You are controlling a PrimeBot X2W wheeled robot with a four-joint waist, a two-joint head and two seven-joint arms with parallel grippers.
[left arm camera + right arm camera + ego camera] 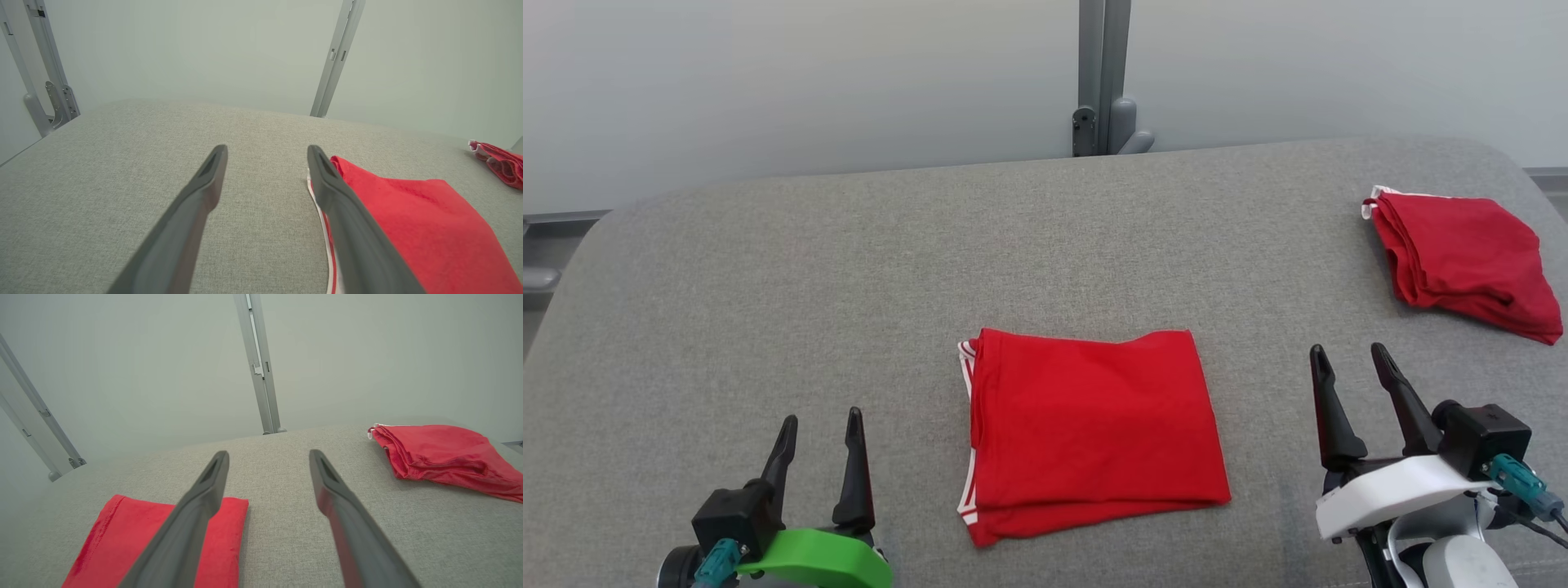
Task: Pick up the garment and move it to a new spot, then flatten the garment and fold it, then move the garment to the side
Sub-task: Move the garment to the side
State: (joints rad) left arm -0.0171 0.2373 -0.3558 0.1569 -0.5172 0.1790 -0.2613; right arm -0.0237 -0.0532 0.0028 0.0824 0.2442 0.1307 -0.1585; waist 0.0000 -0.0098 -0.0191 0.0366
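Grey fabric surface (768,286) carries a folded red garment (1094,433) and a red bundle (1462,261).

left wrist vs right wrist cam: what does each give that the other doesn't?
Left wrist adds: the white-striped hem of the folded garment, right beside a finger of the left gripper, and a frame bracket beyond the table edge. Right wrist adds: the second red garment close and nearly whole, loosely folded, and the folded garment's plain edge partly behind a finger of the right gripper. Shared: grey table, both red garments, an upright post, jaws open and empty.
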